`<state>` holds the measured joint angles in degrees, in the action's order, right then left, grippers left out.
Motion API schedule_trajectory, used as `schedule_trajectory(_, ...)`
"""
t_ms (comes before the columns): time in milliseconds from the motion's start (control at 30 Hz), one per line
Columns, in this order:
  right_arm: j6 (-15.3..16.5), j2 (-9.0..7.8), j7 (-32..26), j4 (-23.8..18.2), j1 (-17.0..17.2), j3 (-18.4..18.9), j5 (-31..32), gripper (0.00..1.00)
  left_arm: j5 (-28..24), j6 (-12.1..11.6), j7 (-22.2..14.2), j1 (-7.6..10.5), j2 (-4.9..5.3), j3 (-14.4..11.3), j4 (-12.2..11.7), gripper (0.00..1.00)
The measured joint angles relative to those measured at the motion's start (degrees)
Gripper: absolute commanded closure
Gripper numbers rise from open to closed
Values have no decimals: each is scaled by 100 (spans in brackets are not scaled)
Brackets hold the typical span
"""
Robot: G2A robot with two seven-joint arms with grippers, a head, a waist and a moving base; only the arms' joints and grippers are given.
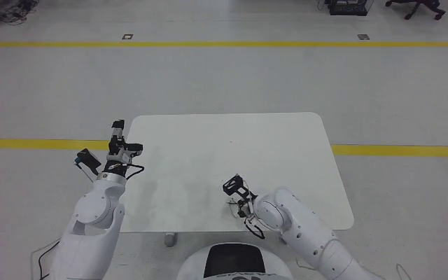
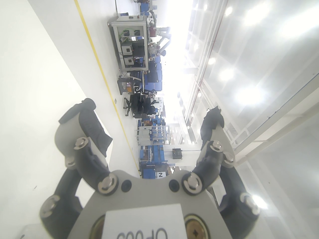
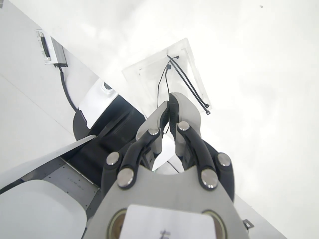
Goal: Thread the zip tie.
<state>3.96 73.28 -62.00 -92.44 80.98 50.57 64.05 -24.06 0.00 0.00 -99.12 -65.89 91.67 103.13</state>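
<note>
The right gripper (image 3: 169, 100) is pinched shut on a thin black zip tie (image 3: 168, 67). The tie rises from between its pads and ends at a small blocky head beyond the fingertips; the finer strand beside one finger is another tie with its own head. Just past the fingertips lies a clear tray (image 3: 149, 68) with two spare ties (image 3: 189, 83) side by side in it. The left gripper (image 2: 150, 108) is spread wide and empty, well apart from the right one, by the edge of the white table (image 1: 280, 140).

Likely risks:
- The grip is on a narrow strap, so it could twist or slip between the pads.
- The limp tail may miss the head's slot.
- The hanging strand could snag the spare ties.
</note>
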Motion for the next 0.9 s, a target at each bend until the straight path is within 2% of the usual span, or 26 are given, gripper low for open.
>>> schedule_trajectory(67,232,-57,153,-120,136,144,-42,100,0,0,0,0,0,0,0,0)
schedule_trajectory(333,1509,-348,1002,-516,835,1004,-437,100,0,0,0,0,0,0,0,0)
schedule_trajectory(400,1571,-420,1166,-599,954,1129,-645,100,0,0,0,0,0,0,0,0)
schedule_trajectory(533,1551,-600,1439,-659,991,1126,-1077,100,0,0,0,0,0,0,0,0)
schedule_trajectory(767,1552,-1031,1891,-606,809,841,-1938,100,0,0,0,0,0,0,0,0)
schedule_trajectory(900,1552,-1255,2148,-525,715,711,-2208,100,0,0,0,0,0,0,0,0)
